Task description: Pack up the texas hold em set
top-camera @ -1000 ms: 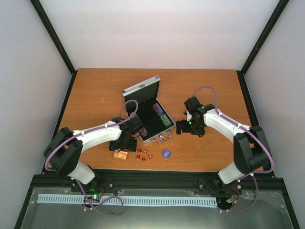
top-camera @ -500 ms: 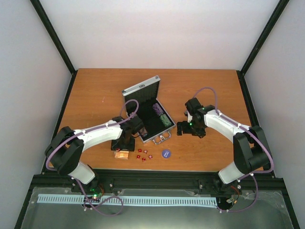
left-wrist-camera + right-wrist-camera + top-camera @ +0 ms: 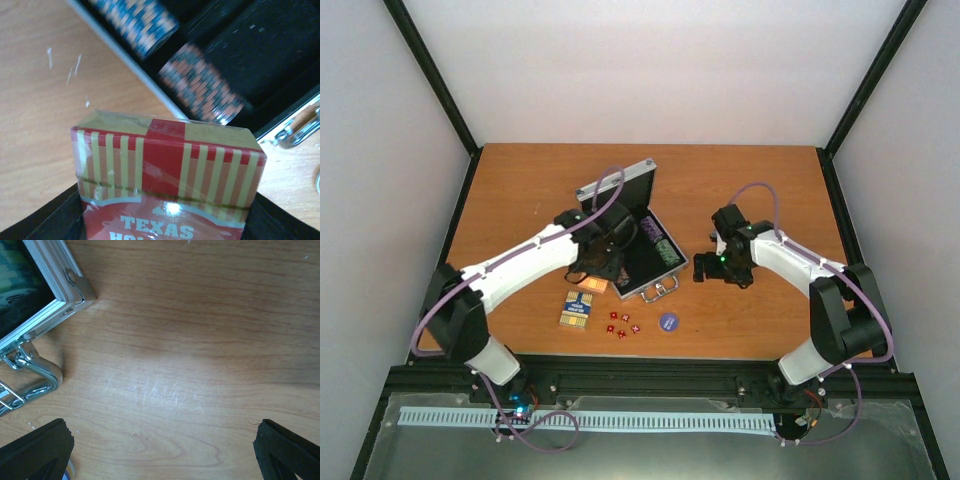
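Fingers [image 3: 35,222] of left gripper [image 3: 590,278] clamped on red-orange card box [image 3: 167,170] at left rim of open silver case [image 3: 617,184], chip stacks [image 3: 200,90] just beyond, right gripper [image 3: 160,445] spread wide beside handle [image 3: 54,374], dice [image 3: 621,325], blue disc [image 3: 668,321], blue-yellow pack [image 3: 577,308] on table [image 3: 520,190] nearer front

Top view: soft even light. Left wrist: chip stacks [image 3: 202,90] in case [image 3: 270,45] blurred; glare spot on card box [image 3: 167,170] below case. Right wrist: sharp, pale sheen on table [image 3: 200,340] right of case.
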`<state>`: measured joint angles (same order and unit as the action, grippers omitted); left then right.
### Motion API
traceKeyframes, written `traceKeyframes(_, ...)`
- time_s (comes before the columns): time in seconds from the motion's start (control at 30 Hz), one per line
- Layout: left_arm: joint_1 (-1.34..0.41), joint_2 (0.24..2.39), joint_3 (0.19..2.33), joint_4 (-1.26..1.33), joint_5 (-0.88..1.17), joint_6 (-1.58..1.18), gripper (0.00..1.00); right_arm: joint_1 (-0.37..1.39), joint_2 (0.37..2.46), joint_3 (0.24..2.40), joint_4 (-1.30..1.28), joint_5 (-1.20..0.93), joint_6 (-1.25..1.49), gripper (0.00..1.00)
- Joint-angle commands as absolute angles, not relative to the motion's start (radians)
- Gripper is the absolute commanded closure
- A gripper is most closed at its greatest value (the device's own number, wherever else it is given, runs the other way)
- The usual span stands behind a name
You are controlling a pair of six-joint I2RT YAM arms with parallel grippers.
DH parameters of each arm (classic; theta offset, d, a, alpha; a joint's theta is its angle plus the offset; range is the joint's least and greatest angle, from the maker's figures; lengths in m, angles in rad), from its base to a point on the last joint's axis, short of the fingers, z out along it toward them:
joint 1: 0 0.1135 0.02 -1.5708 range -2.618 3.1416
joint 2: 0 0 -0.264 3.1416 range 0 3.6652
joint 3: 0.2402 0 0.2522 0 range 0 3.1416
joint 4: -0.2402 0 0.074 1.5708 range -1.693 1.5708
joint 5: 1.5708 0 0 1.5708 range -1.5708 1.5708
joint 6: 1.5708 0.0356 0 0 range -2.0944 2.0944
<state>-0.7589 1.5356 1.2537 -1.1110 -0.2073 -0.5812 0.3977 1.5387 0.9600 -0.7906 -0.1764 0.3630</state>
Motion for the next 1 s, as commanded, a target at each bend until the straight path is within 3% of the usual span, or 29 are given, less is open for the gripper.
traceKeyframes(0.0, -0.755, 1.651, 1.398, -1.045, -0.177, -0.348, 0.74, 0.374, 1.541, 0.988, -0.768, -0.167, 0.366, 0.00)
traceKeyframes(0.1, -0.755, 1.744, 1.514, -1.032, -0.206, -0.251, 0.83, 0.352, 1.537, 1.003, -0.758, -0.168, 0.372, 0.00)
traceKeyframes(0.37, -0.755, 1.923, 1.720, -0.984, -0.221, -0.049, 0.77, 0.313, 1.543, 1.027, -0.739, -0.186, 0.376, 0.00)
traceKeyframes(0.63, -0.750, 1.929, 1.654, -0.914, -0.314, 0.060, 0.70, 0.278, 1.544, 0.996, -0.725, -0.197, 0.368, 0.00)
traceKeyframes(0.97, -0.692, 1.934, 1.568, -0.762, -0.345, 0.270, 0.72, 0.259, 1.575, 1.012, -0.724, -0.209, 0.344, 0.00)
